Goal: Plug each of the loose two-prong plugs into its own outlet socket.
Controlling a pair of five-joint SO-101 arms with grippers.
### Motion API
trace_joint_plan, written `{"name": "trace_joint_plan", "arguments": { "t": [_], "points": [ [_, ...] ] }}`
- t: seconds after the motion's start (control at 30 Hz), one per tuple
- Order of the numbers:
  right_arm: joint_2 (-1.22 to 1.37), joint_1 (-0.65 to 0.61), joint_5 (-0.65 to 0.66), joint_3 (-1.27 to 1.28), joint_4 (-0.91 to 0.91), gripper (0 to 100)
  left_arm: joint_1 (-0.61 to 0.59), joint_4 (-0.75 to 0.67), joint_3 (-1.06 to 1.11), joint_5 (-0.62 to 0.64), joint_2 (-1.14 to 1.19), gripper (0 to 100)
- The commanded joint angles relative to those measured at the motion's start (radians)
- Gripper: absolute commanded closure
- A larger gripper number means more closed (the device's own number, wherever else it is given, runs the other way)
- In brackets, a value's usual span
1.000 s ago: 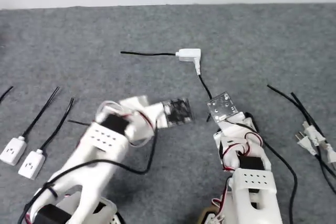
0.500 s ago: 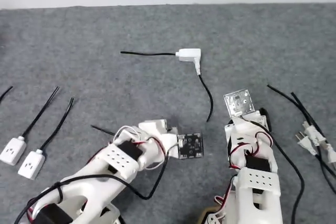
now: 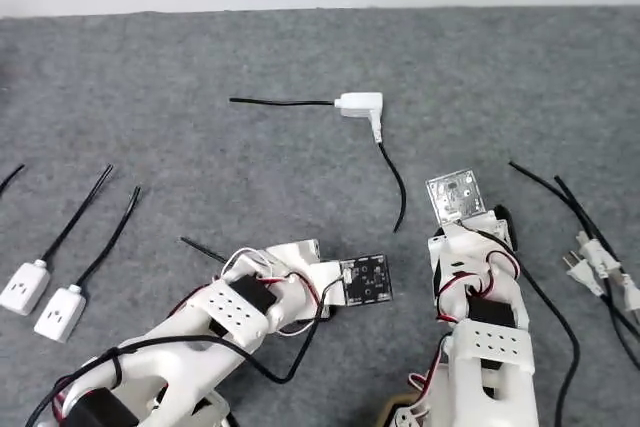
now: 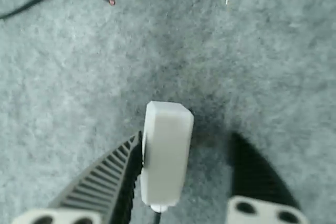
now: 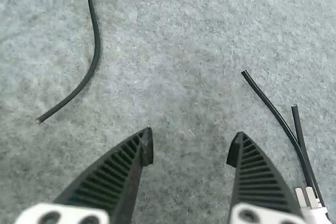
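Your left claw (image 4: 186,141) is spread open low over the grey carpet (image 3: 200,57), with a white socket (image 4: 165,156) resting against one finger and clear of the other. Your right claw (image 5: 192,136) gapes above the carpet. Two spare sockets (image 3: 60,313) lie beyond the left arm, and the loose plugs (image 3: 598,262) beyond the right.
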Motion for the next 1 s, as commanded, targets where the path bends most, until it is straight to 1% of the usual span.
{"name": "trace_joint_plan", "arguments": {
  "t": [0.0, 0.17, 0.3, 0.43, 0.5, 0.67, 0.8, 0.97],
  "points": [
    [-0.005, 0.016, -0.008, -0.008, -0.024, 76.5, 0.006, 0.098, -0.077, 0.014, -0.02, 70],
    [-0.005, 0.016, -0.006, -0.008, -0.024, 76.5, 0.006, 0.158, -0.085, 0.009, -0.028, 70],
    [-0.005, 0.016, -0.006, -0.008, -0.024, 76.5, 0.006, 0.175, -0.085, 0.011, -0.029, 70],
    [-0.005, 0.013, -0.006, -0.009, -0.024, 76.5, 0.057, 0.235, -0.101, 0.012, -0.041, 70],
    [-0.005, 0.013, -0.006, -0.008, -0.024, 76.5, 0.063, 0.241, -0.119, 0.014, -0.068, 70],
    [-0.005, 0.013, -0.006, -0.006, -0.024, 76.5, -0.009, 0.241, -0.189, 0.006, -0.087, 70],
    [-0.005, 0.012, -0.006, -0.006, -0.024, 76.5, -0.038, 0.25, -0.206, -0.091, -0.002, 70],
    [-0.005, 0.012, -0.006, -0.006, -0.024, 76.5, -0.032, 0.327, -0.285, -0.152, 0.158, 70]
  ]
}}
